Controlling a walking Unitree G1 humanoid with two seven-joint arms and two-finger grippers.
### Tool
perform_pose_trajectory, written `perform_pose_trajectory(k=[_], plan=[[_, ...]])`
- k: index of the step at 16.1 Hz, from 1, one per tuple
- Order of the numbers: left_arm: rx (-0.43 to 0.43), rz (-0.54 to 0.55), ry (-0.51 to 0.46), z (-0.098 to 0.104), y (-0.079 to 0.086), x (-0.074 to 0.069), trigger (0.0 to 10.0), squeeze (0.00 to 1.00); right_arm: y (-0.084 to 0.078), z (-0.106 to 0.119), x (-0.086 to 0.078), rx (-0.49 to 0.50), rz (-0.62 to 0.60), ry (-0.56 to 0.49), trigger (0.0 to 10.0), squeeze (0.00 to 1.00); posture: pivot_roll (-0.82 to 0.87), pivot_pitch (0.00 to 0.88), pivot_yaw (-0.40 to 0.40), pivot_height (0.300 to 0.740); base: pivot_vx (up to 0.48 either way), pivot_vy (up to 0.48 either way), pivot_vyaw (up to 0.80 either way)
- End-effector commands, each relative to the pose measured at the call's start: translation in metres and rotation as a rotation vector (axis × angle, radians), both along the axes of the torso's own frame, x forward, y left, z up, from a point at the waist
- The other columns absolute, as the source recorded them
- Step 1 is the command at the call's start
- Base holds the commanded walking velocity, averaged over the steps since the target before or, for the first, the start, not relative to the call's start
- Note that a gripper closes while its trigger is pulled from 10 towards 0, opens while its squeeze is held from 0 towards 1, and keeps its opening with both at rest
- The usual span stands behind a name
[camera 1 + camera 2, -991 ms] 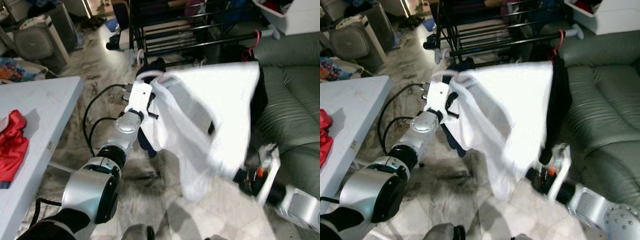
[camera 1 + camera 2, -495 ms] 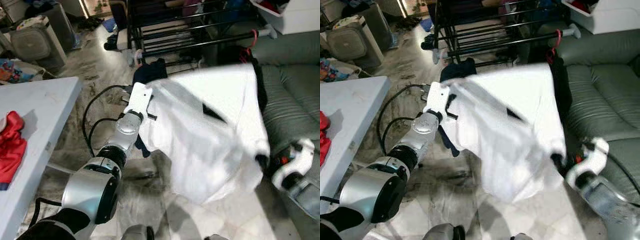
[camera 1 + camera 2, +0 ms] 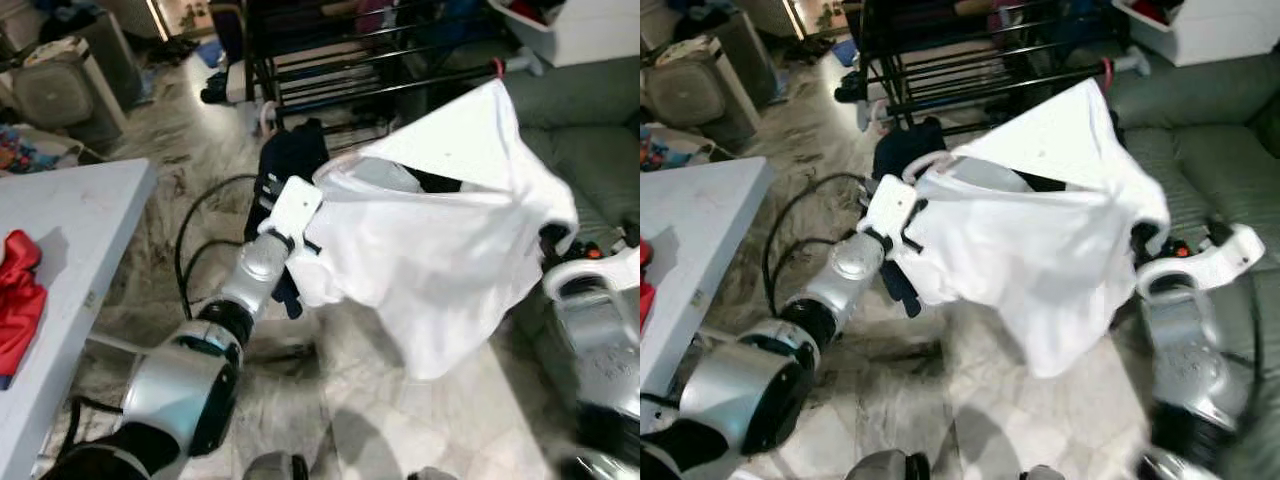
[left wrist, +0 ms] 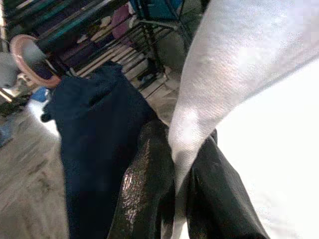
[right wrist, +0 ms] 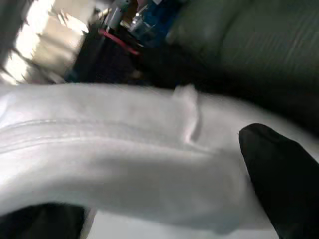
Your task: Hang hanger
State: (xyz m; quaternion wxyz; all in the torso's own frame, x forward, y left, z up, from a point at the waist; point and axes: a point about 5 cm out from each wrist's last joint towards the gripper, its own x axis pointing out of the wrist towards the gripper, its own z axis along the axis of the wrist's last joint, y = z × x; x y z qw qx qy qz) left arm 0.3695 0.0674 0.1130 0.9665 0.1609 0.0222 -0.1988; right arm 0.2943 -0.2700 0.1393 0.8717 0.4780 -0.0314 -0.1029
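Since previous frame, right gripper [image 3: 560, 240] moves white shirt [image 3: 440, 240] sideways. Left gripper [image 4: 179, 199]: wrist view shows jaws clamping shirt edge beside dark garment [image 4: 94, 119]. Right jaws: cannot tell.

- No text, label, brand, number or sign can be read on anything in these views.
- The white garment [image 3: 450, 240] bears no print or legible tag.
- The white worktop [image 3: 70, 230] carries no readable marking.
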Motion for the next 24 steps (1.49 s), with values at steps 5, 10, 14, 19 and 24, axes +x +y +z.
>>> perform_pose_trajectory(k=[5,10,14,19,24], plan=[[-0.075,0.058,0.0,-0.004,0.008,-0.002,10.0,0.0,0.065,0.0,0.02,0.453,0.28,-0.167,10.0,0.0,-0.08,0.0,0.152,0.74,0.0,0.0,0.0],[-0.152,0.121,0.131,-0.016,0.017,-0.002,10.0,0.0,0.091,-0.011,0.01,0.547,0.47,-0.173,10.0,0.0,-0.07,0.0,0.15,0.74,0.0,0.0,0.0],[-0.144,0.218,0.163,-0.019,0.029,0.0,10.0,0.0,0.092,-0.02,-0.025,0.383,0.745,-0.095,10.0,0.0,-0.08,0.0,0.15,0.74,0.0,0.0,0.0],[-0.152,0.264,0.136,-0.01,0.038,0.006,10.0,0.0,0.035,-0.044,-0.064,0.104,0.645,0.118,10.0,0.0,-0.08,0.0,0.15,0.74,0.0,0.0,0.0],[-0.177,0.274,0.121,-0.007,0.037,0.007,10.0,0.0,0.001,-0.051,-0.085,0.069,0.449,0.173,10.0,0.0,-0.1,0.007,0.161,0.74,0.0,0.0,0.0]])
